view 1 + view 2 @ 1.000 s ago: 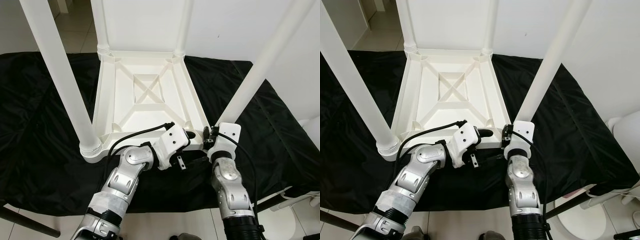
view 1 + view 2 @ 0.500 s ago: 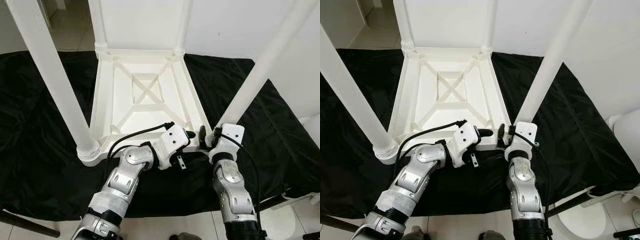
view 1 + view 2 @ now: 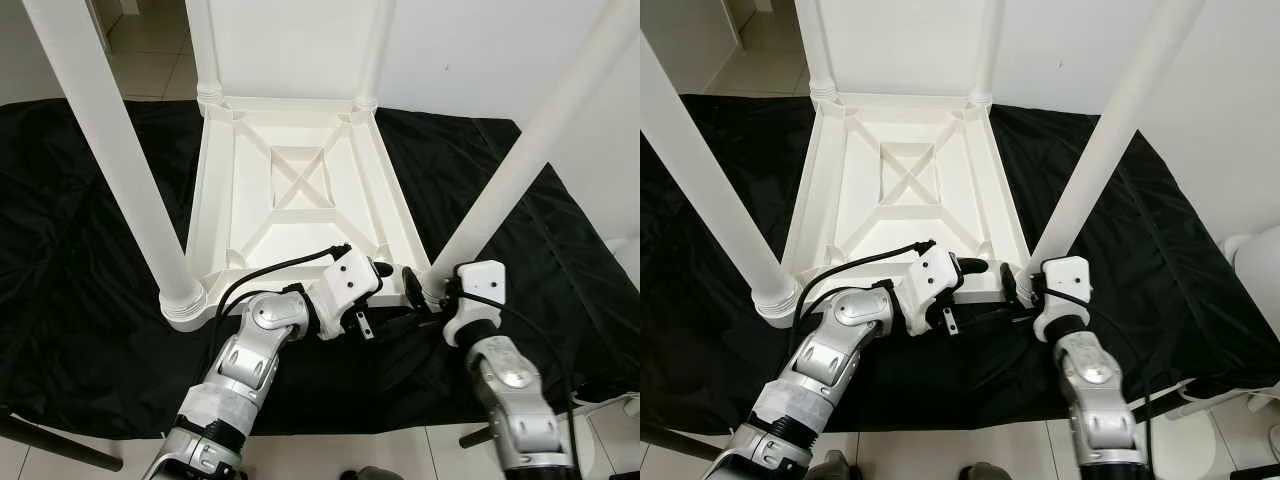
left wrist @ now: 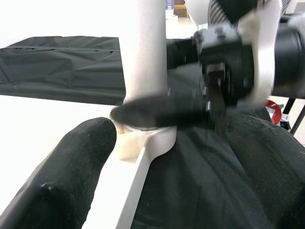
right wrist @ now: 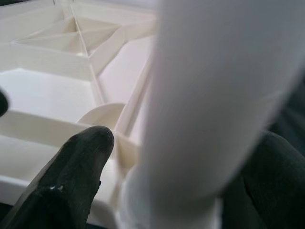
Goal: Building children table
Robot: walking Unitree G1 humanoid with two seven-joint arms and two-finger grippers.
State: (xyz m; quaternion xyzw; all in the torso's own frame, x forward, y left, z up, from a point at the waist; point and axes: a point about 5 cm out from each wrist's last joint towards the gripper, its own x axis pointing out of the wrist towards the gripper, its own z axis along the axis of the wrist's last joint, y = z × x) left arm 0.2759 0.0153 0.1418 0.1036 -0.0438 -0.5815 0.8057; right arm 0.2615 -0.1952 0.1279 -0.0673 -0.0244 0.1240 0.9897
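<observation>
Head views: a white plastic children's table [image 3: 300,200] lies upside down on a black cloth [image 3: 90,250], its four round white legs standing upward; the near right leg [image 3: 520,160] rises from the corner nearest the robot's right arm; the left gripper [image 3: 385,272] rests at the table's near rim beside that corner, and whether its fingers grip anything I cannot tell; the right gripper [image 3: 1018,283] sits at the base of that leg.

Left wrist view: one black finger [image 4: 71,167] lies over the white rim, with the leg's base [image 4: 147,133] just beyond; the right gripper's body [image 4: 238,62] appears blurred.

Right wrist view: the leg [image 5: 214,105] stands between two spread black fingers [image 5: 76,176], not clamped; the ribbed underside [image 5: 57,62] lies behind.
</observation>
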